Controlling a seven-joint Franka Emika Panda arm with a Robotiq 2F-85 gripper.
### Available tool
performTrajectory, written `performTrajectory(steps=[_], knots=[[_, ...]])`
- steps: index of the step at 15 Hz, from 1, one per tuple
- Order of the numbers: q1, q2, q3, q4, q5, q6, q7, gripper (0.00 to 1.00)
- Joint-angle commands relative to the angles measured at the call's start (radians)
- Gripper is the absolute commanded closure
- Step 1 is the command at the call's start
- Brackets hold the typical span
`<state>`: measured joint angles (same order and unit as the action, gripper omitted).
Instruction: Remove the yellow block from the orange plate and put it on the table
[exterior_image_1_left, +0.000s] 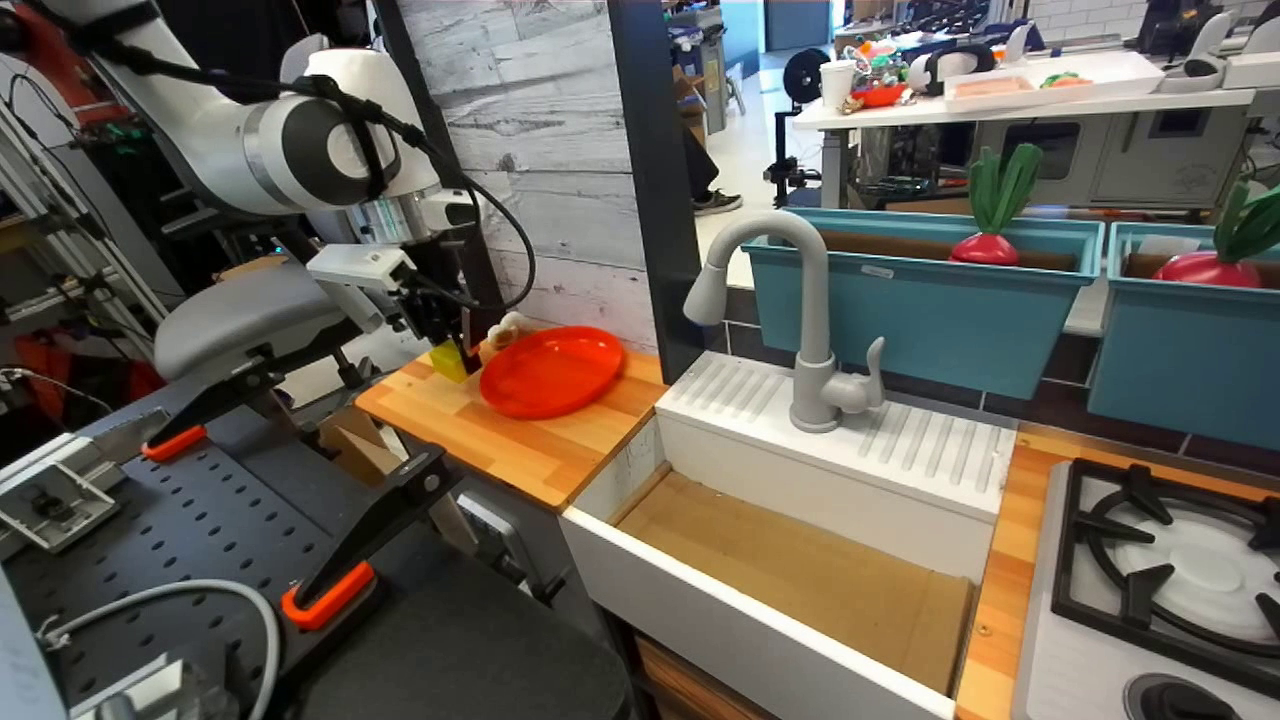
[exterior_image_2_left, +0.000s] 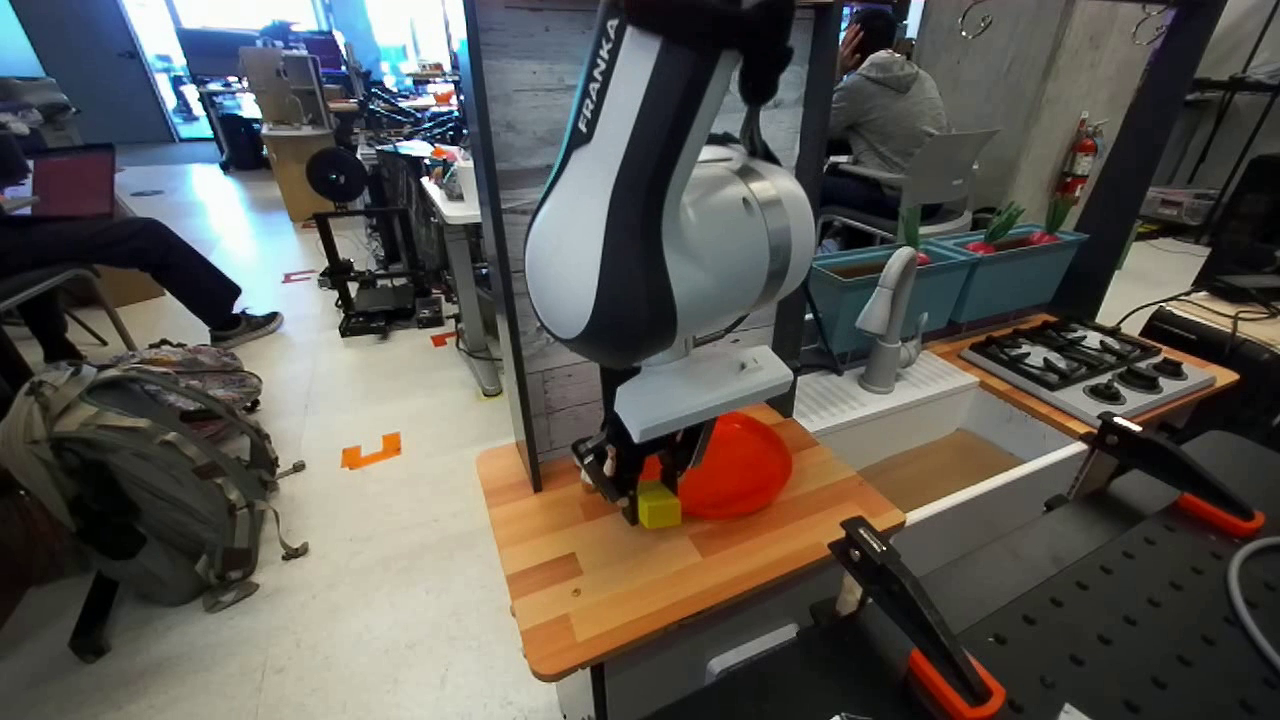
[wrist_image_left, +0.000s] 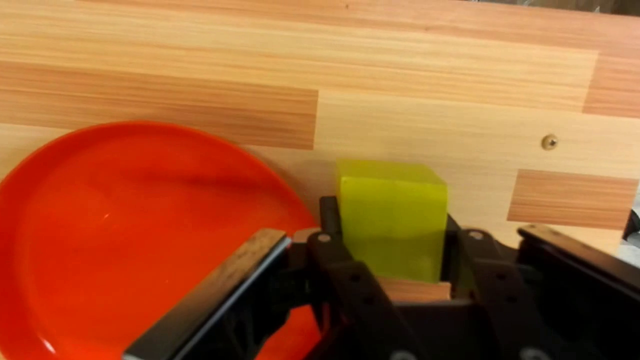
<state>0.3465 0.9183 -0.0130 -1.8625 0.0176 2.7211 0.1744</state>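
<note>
The yellow block is a small cube beside the orange plate, not on it. In an exterior view the block is low over the wooden table; I cannot tell whether it touches the top. In the wrist view my gripper has its two black fingers pressed against opposite sides of the block, shut on it. The plate lies to the left there, with part of its rim hidden behind the gripper. The bare table top shows around the block.
A whitish, bulb-like object sits behind the plate near the wood-panel wall. A white sink with a grey faucet adjoins the table. A stove stands beyond. A clamp sits near the table's front edge.
</note>
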Motion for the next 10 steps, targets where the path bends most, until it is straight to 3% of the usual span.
performTrajectory(steps=[1, 3, 4, 5, 10], knots=[[0.008, 0.064, 0.000, 0.081, -0.028, -0.065, 0.024, 0.83], [0.011, 0.086, 0.000, 0.107, -0.031, -0.092, 0.025, 0.83], [0.015, 0.095, -0.004, 0.118, -0.034, -0.105, 0.029, 0.33], [0.016, 0.095, -0.003, 0.127, -0.038, -0.121, 0.031, 0.32], [0.011, 0.092, 0.001, 0.131, -0.048, -0.130, 0.028, 0.00]])
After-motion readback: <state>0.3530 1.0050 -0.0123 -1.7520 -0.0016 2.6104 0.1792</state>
